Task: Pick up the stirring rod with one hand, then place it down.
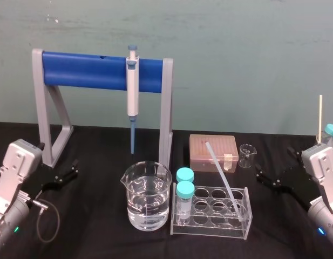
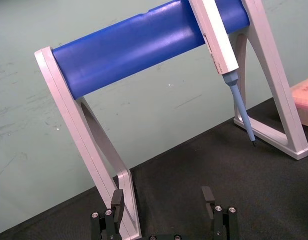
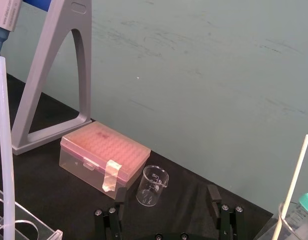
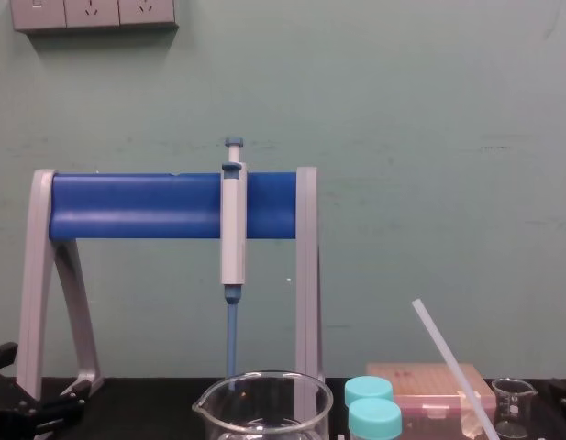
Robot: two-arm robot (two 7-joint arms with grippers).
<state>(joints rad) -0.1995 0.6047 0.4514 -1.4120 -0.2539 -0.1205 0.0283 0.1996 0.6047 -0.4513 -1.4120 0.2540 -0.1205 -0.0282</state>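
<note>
Right end effector [image 3: 166, 191] and left end effector [image 2: 162, 194] sat spread, and a skewed pinch on the leaning stirring rod [image 1: 223, 175] risked toppling the rack [image 1: 209, 227].

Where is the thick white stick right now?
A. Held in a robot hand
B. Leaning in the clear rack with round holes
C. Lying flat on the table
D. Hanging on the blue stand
B: the white stick leans with its lower end in the clear rack, while the left gripper and right gripper sit open off at the sides of the table.
</note>
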